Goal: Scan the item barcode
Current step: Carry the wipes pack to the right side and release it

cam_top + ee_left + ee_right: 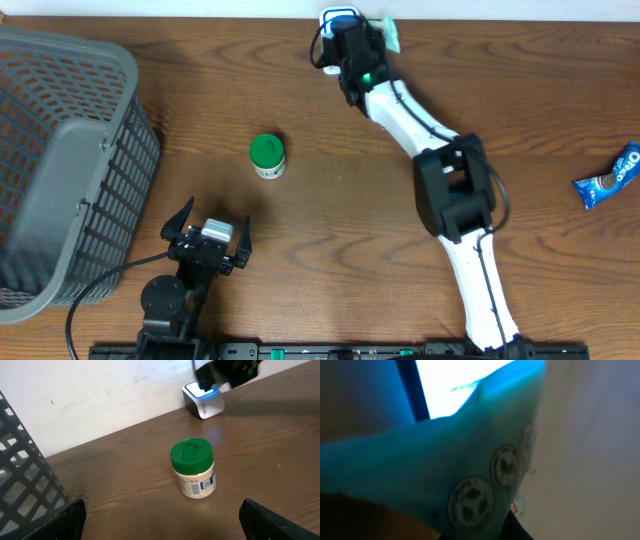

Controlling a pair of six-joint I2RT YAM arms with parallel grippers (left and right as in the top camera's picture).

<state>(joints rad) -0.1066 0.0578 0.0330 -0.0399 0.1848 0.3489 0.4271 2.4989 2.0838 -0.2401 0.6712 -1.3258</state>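
A grey basket (130, 170) stood at the left edge of the table (330, 230), not involved. Near the front edge, the L gripper (213, 218) was spread wide w/ nothing between its fingers. A green-lidded jar (267, 156) stood upright toward the table's middle, well apart from it, w/ a barcode showing on its label in the L wrist view.

At the back edge the R gripper (355, 35) was clenched on a teal packet (390, 35), held right at the scanner (338, 18). In the R wrist view the packet filled the frame against bright blue-white light.

The scan was judged under way: item lifted and presented. No barcode was visible on the packet, so a read couldn't be confirmed. Prob. left: confirm the read, set the packet down. An Oreo pack (610, 178) lay at the right edge.
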